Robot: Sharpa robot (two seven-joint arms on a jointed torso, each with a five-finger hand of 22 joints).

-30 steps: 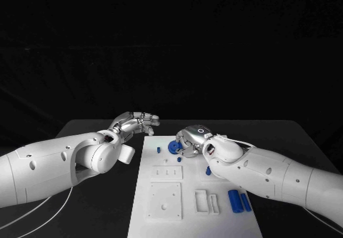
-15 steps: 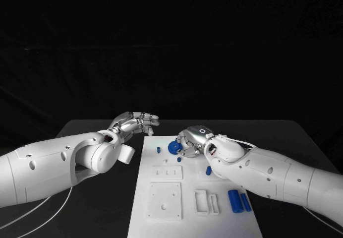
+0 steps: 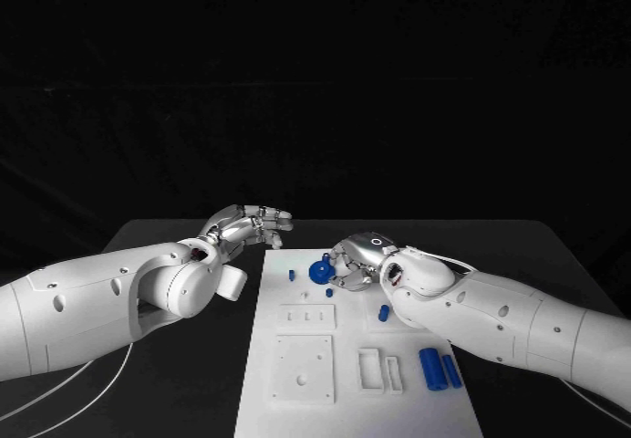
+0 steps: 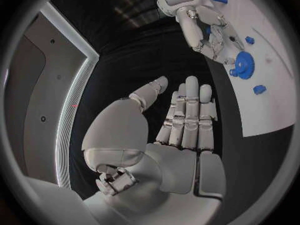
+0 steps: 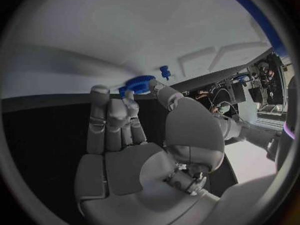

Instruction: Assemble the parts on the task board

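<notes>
My right hand point(image 3: 355, 263) has eased a little to the right over the white board point(image 3: 355, 401) in the last second, and the blue gear point(image 3: 320, 271) now shows clear of it, resting near the board's far end. In the wrist view my fingertips point(image 5: 130, 101) sit right at the gear's rim; I cannot tell whether they grip it or only touch it. I judge the gear is seated or nearly so. The hand hangs over the far end, fingers curled down. My left hand point(image 3: 250, 224) hovers over the black table point(image 3: 158, 237) beside the board, fingers loosely apart, holding nothing.
</notes>
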